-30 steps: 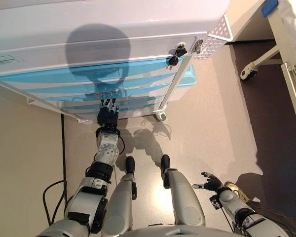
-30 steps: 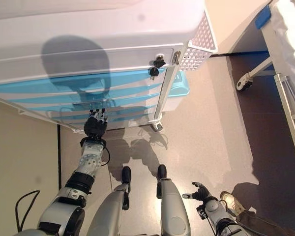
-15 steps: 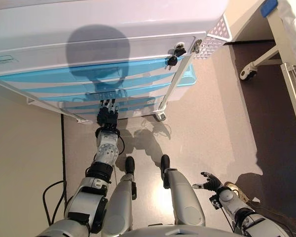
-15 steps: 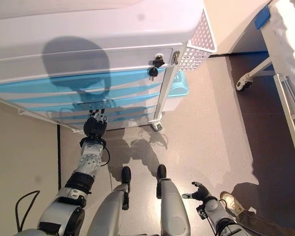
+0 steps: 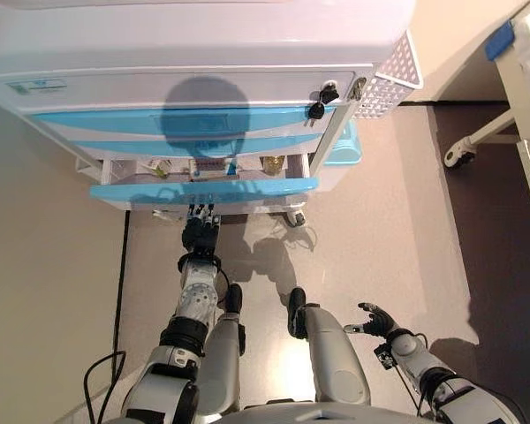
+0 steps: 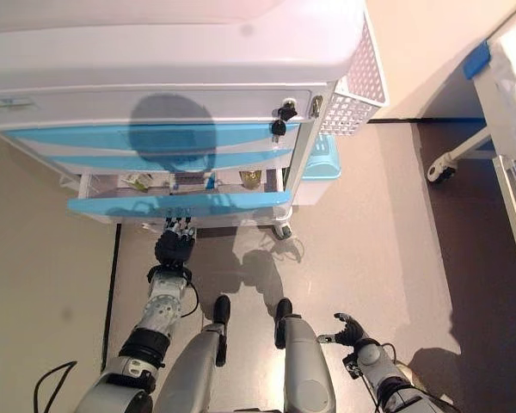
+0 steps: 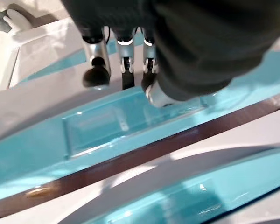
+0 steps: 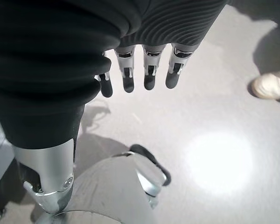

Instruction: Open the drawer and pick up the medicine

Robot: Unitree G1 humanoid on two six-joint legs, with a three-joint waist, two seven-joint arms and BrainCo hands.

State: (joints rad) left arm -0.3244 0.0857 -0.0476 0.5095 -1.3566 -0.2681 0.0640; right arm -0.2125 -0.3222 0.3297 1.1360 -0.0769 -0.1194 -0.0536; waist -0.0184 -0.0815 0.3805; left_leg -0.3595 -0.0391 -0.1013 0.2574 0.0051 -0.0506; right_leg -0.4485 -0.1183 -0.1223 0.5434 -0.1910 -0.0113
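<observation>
Drawer (image 5: pixel 203 189) stands open, centre frame; left hand (image 5: pixel 200 235) fingers hooked under its blue front for pulling. Medicine bottles (image 5: pixel 272 162) sit inside. Right hand (image 5: pixel 371 320) idle, fingers relaxed, lower right

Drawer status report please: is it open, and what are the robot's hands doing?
Blue drawer pulled out, small items inside, medicine not picked. Left hand at drawer front, grip unclear. Right hand open, idle beside the right leg. Nothing blocking.

A white perforated basket (image 5: pixel 390 78) hangs on the cart's side; a wheeled bed frame (image 5: pixel 477 143) stands nearby.
</observation>
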